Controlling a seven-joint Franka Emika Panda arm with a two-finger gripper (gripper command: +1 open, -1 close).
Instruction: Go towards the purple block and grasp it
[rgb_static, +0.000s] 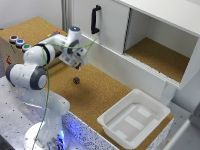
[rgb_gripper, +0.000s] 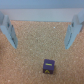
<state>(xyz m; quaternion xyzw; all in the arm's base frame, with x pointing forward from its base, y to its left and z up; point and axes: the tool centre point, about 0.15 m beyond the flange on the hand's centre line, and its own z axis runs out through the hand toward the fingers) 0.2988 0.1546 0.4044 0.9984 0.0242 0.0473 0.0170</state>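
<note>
Setting: a cork-topped table (rgb_static: 107, 92) under a white cabinet (rgb_static: 150, 30), seen from above in the exterior view.
Gripper: the pincer (rgb_static: 77, 65) hangs over the cork at the end of the white arm (rgb_static: 37, 62); in the wrist view its two pale-blue fingers (rgb_gripper: 9, 31) stand spread wide apart, nothing between them.
Purple block: the purple block (rgb_static: 76, 80) lies on the cork at about 6 o'clock from the gripper in the exterior view, near it but not touched; in the wrist view it shows as a small dark cube (rgb_gripper: 48, 65) with a yellowish mark on its face, lying outside the gap between the fingers.
Path: bare cork between gripper and block.
Bin: a white plastic bin (rgb_static: 134, 119) sits at about 4 o'clock from the block, well apart.
Cabinet: its door with a black handle (rgb_static: 95, 20) is at about 12 o'clock; an open compartment lies towards 2 o'clock.
Buttons: round coloured buttons (rgb_static: 20, 43) sit on a box at about 10 o'clock, well apart.
</note>
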